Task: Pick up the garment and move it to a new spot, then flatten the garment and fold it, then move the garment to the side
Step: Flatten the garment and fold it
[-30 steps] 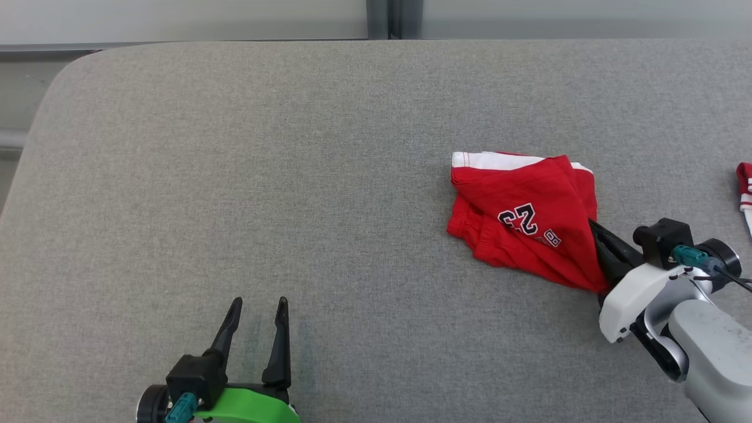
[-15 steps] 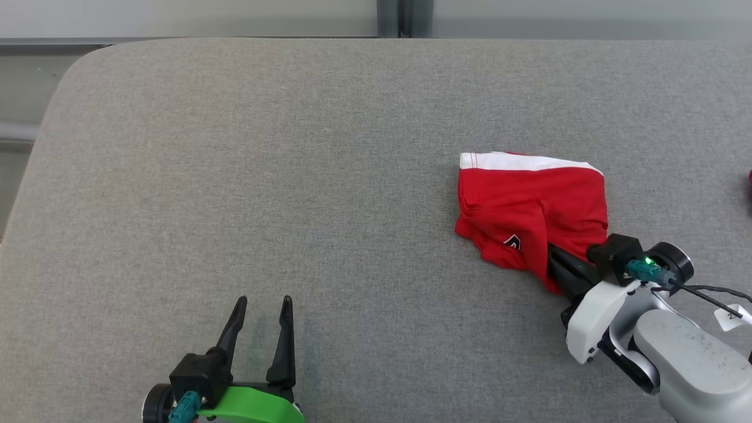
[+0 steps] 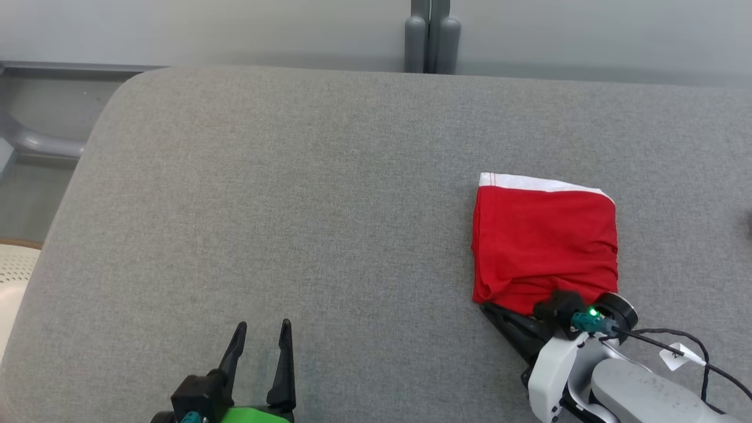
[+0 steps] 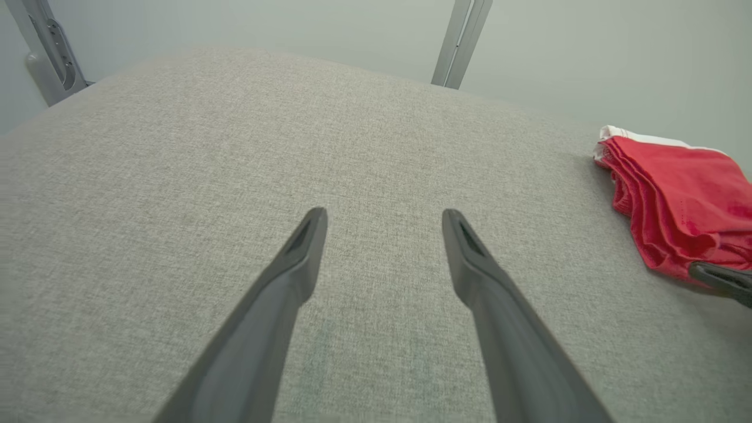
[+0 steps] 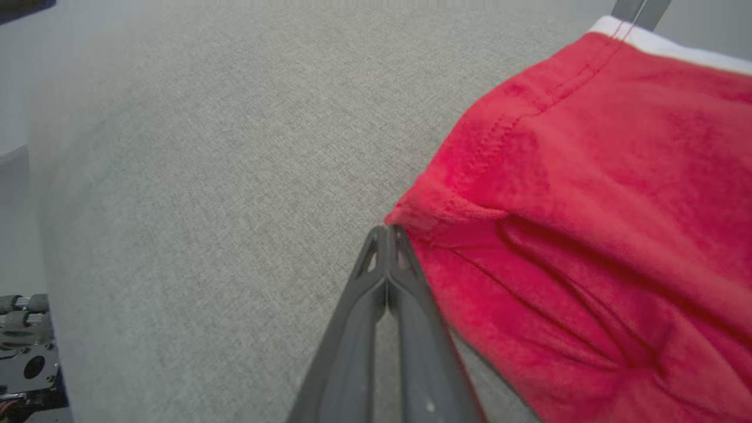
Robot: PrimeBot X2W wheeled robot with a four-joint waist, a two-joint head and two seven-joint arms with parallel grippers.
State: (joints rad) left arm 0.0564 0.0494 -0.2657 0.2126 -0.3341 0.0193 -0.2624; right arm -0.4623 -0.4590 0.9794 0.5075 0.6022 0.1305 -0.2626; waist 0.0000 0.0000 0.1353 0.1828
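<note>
The red garment [image 3: 543, 241] with a white band along its far edge lies folded into a rough square on the right of the grey table [image 3: 294, 205]. My right gripper [image 3: 484, 306] is shut on the garment's near-left corner, fingers low along its near edge. The right wrist view has the closed fingertips [image 5: 388, 230] meeting the bunched corner of the garment [image 5: 587, 205], creases running from it. My left gripper [image 3: 262, 326] stands open over bare cloth at the near left, well apart from the garment. The left wrist view has those open fingers [image 4: 382, 217], the garment [image 4: 687, 188] and the right gripper's dark finger [image 4: 722, 279] at the right edge.
A grey post [image 3: 430, 44] rises behind the table's far edge. A black cable with a white tag [image 3: 675, 352] trails from my right wrist. The table's rounded left corner drops off toward a pale perforated thing [image 3: 12, 276].
My right gripper has drawn the garment's held corner over to the left, hiding the printed number. The head camera has shifted. The left gripper has stayed open.
</note>
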